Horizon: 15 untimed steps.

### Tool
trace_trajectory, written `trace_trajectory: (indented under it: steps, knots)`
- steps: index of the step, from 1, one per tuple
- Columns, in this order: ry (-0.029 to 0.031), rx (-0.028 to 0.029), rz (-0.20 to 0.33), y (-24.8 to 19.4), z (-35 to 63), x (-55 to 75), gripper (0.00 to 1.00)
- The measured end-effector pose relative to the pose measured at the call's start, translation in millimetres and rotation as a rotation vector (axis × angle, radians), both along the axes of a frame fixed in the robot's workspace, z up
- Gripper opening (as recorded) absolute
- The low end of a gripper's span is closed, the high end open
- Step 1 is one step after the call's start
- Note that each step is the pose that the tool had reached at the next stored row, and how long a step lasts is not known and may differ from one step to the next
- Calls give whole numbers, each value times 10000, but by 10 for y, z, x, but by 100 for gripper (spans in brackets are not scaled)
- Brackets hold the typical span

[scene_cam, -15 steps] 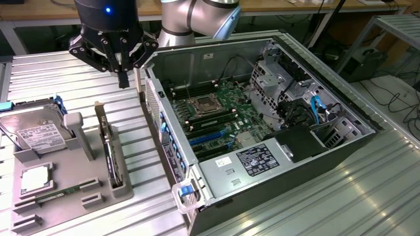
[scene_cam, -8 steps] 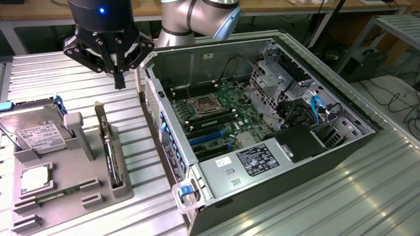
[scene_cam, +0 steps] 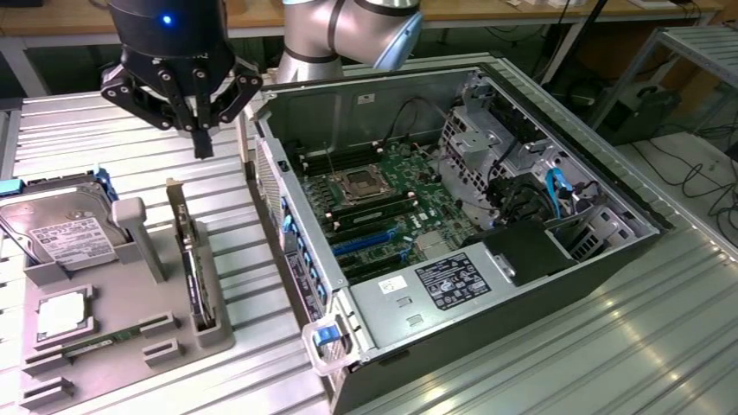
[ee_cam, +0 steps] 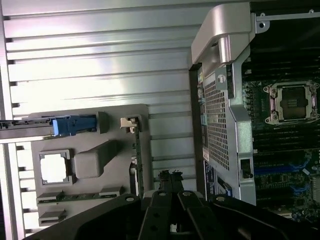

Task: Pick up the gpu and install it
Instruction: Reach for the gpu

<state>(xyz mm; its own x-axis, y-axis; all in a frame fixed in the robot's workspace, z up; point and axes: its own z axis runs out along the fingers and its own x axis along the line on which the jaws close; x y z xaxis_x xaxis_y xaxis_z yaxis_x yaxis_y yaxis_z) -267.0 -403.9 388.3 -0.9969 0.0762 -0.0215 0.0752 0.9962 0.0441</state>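
The gpu (scene_cam: 192, 258) stands upright on edge, slotted in the grey holder (scene_cam: 121, 303).

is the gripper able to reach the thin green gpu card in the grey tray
Probably yes: the shut gripper hangs above the thin green gpu card, whose top edge stands bare, nothing between them.
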Motion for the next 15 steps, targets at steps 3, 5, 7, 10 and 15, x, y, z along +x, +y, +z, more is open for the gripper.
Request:
trace_trajectory:
  steps: [3,5,7,10,15]
  knots:
    - [0,0,0,-5,-2,-30,11]
    - [0,0,0,-10,-3,-49,11]
    - [0,0,1,-22,-4,-65,11]
    - [0,0,-1,-52,-5,-97,11]
    - [1,0,0,-92,-7,-139,11]
